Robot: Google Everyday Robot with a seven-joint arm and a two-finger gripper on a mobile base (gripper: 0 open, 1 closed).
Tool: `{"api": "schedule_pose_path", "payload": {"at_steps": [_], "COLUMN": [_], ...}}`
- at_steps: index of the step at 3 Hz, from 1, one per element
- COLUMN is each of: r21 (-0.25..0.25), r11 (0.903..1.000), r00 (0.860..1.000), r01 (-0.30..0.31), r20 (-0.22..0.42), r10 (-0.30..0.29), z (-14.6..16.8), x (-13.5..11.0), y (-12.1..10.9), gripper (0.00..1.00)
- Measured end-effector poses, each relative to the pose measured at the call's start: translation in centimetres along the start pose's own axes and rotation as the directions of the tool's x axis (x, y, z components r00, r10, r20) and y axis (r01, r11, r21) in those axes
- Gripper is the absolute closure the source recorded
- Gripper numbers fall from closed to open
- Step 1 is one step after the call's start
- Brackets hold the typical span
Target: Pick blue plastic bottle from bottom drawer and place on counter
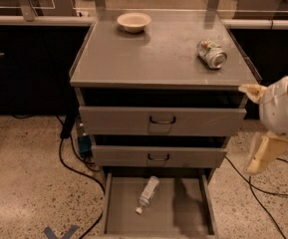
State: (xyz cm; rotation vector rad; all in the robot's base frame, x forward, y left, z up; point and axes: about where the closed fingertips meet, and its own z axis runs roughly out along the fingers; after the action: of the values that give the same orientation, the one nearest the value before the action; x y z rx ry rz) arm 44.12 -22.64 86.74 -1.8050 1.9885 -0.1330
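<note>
Hovering beside counter (148, 59), gripper (250, 130) spread

Dim warm light from overhead, soft sheen on the bench (148, 59) top, dark shadow patch on the bottom drawer (173, 219) floor, gripper (265, 123) pale and brightest at the right edge beside the bench

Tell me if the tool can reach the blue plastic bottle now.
Probably yes: the bottom drawer is pulled out, the blue plastic bottle lies uncovered on its floor, and the tool hangs right of the cabinet.
</note>
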Motion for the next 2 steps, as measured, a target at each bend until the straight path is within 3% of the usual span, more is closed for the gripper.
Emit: {"api": "schedule_pose_path", "payload": {"at_steps": [2], "r21": [-0.066], "r11": [0.9975], "r00": [0.999], "r01": [-0.026], "r20": [0.036], "r10": [0.028], "z": [10.9], "x": [1.5], "y": [4.8], "gripper": [0.0]}}
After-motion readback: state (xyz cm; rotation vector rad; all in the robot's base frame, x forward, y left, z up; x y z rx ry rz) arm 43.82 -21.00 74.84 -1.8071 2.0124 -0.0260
